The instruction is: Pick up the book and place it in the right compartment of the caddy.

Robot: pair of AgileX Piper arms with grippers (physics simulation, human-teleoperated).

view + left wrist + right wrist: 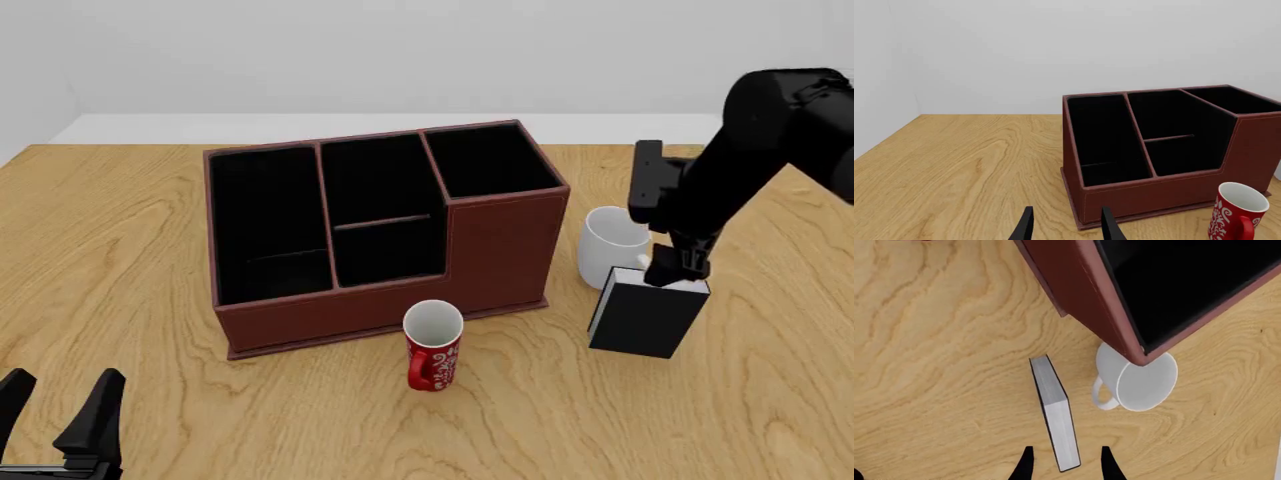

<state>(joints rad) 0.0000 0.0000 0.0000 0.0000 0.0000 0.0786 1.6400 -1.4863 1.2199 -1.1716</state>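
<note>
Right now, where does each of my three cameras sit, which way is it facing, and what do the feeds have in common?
Front view: fixed above and behind the arms, looking forward and down at the large reddish-brown caddy; shows the right claw over the small black hardcover book and the left claw.
Left wrist view: low behind the open left claw, facing the caddy and the red patterned mug.
Right wrist view: above the book, looking down past the open right claw.
Shared: front and right wrist views both show the white mug.
</note>
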